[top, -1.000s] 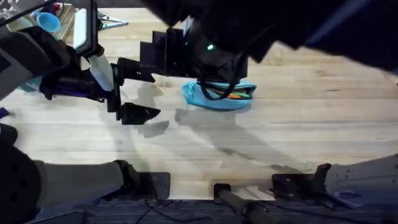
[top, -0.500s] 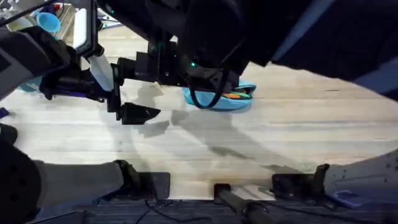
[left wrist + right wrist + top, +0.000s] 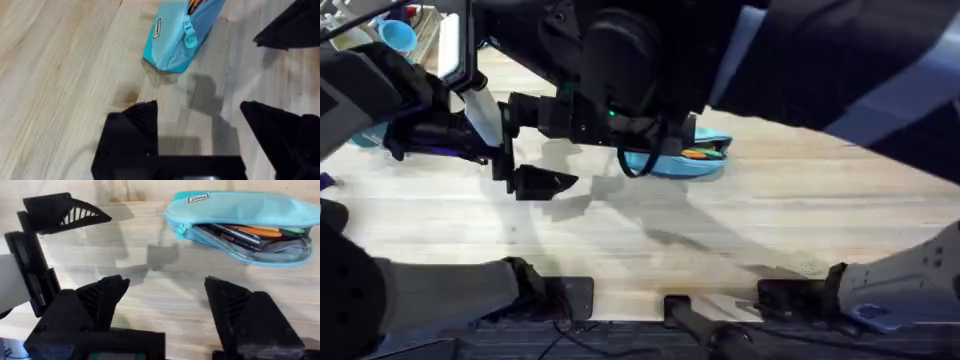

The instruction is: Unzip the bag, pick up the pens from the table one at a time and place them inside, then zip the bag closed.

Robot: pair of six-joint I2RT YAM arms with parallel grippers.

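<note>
Right wrist view pretty much tells it: the bag (image 3: 240, 227) lies on the table (image 3: 150, 285) unzipped, with pens (image 3: 250, 232) already inside, so I'd say zipping is what's left. Next move needs 1 gripper steadying the pouch while the other gets the zipper pull (image 3: 190, 39). The right gripper (image 3: 162, 302) and left gripper (image 3: 200, 122) both hover near the bag, fingers spread, empty.

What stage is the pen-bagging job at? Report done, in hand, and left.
Done: the bag lies unzipped on the table, with pens inside its open mouth; no loose pen is visible on the table.
In hand: nothing. The left gripper and right gripper are both open and empty, near the bag's zipper pull.
Left: zipping the bag closed.
</note>
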